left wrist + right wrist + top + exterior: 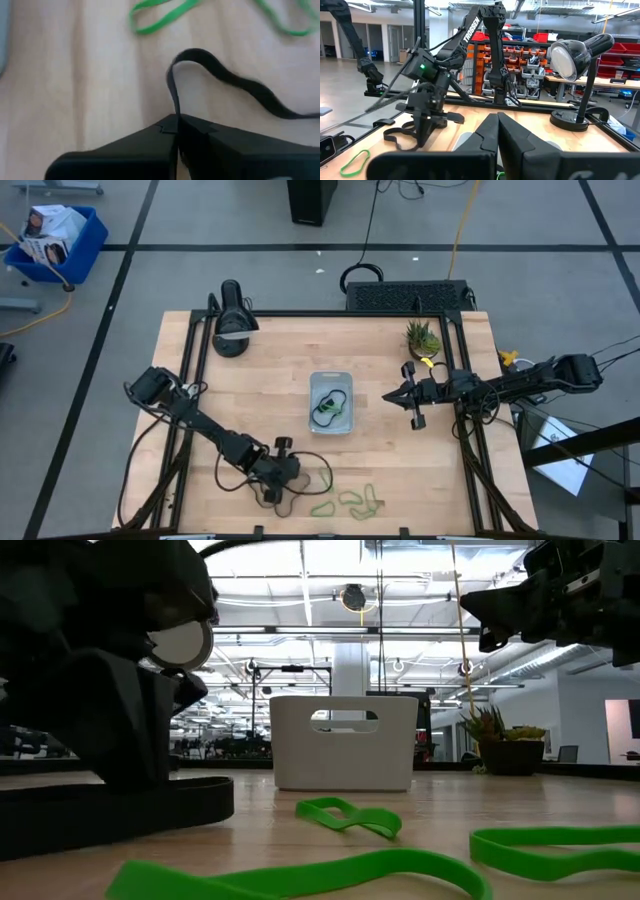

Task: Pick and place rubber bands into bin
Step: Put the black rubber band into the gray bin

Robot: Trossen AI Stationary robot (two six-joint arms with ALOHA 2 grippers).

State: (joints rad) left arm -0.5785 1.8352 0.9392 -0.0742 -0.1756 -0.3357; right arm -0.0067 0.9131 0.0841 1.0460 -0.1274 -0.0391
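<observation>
My left gripper [283, 477] is down at the table's near middle, shut on a dark rubber band [308, 470], which also shows in the left wrist view [235, 82]. Several light green rubber bands [352, 501] lie flat on the wood just right of it, near the front edge, and show in the low view [350, 817]. The light grey bin [331, 402] stands at the table's centre with a dark and a green band inside [330, 410]. My right gripper [392, 397] hangs shut and empty above the table, right of the bin. My left gripper pinches one strand of the dark band [175, 116] between its two shut fingers, at their free ends. The fingers come from above, slanting down toward the table. From the pinch the band rises in a loop [192, 52], and the rest trails on the wood [120, 810].
A black desk lamp [232, 330] stands at the far left and a small potted plant [422, 337] at the far right. Black frame rails [195, 350] run along the table's sides. Bare wood lies between the bin and the green bands.
</observation>
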